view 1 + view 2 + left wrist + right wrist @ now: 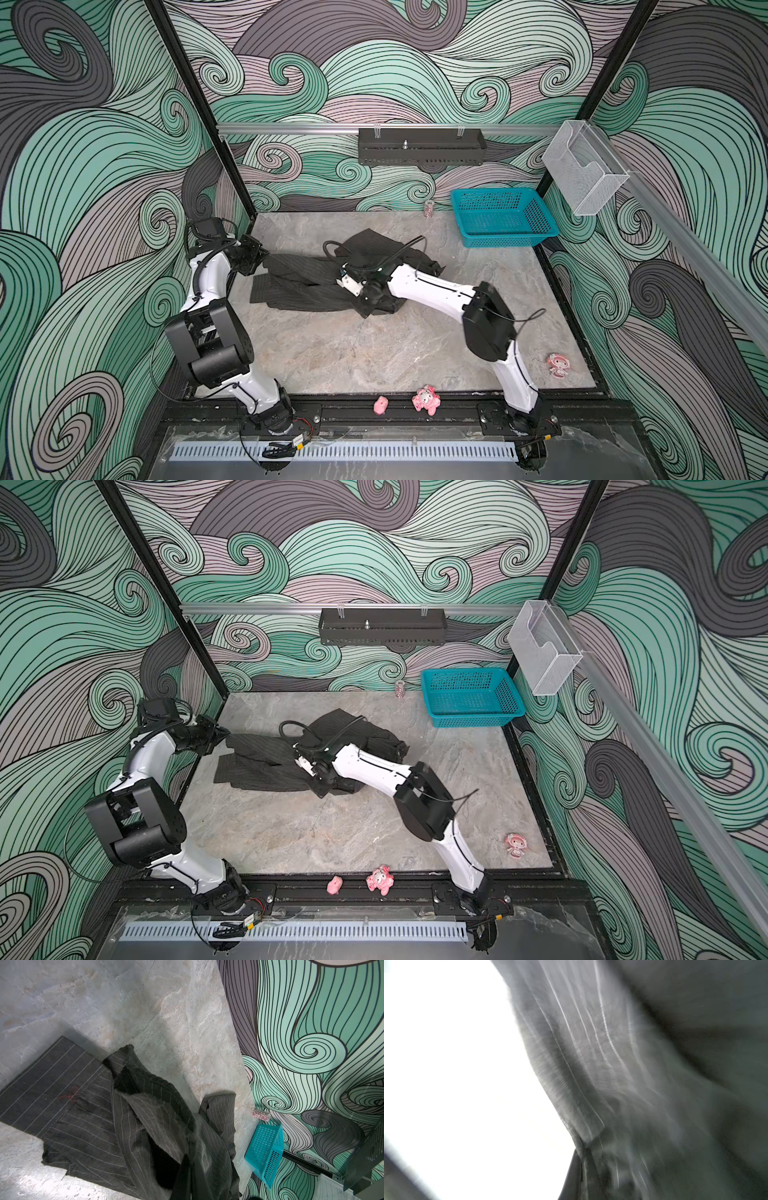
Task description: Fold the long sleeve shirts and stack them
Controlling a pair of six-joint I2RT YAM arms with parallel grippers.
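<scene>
**Operator:** Where's the shirt, and what have I got hold of?

**Spotter:** The shirt [307, 282] lies rumpled in the middle of the bench [332, 357], well apart from the teal basket [498, 216]. The jaws on your left arm [208, 276] are pressed together on a strip of cloth at the shirt's left-hand end. That strip runs taut and is raised off the bench. The jaws on your right arm [428, 284] point down into the near edge of the heap, closed. The right wrist view is blurred, but the cloth gathers to a pinch there, so I judge they grip the shirt too.

**Operator:** How do I do this step well?

**Spotter:** You look to be lifting it off the bench between both arms. Draw the two grips apart evenly and high above the bench until the pinstripes run straight. Lift enough to free the shirt from the bench. Don't tug hard, because thin cloth may slip from a narrow pinch.

**Operator:** And the arms?

**Spotter:** Your left arm is bent up high, with its wrist angled down and turned toward the shirt. Your right arm reaches in low to the middle, forearm over the cloth, wrist tipped downward.
</scene>
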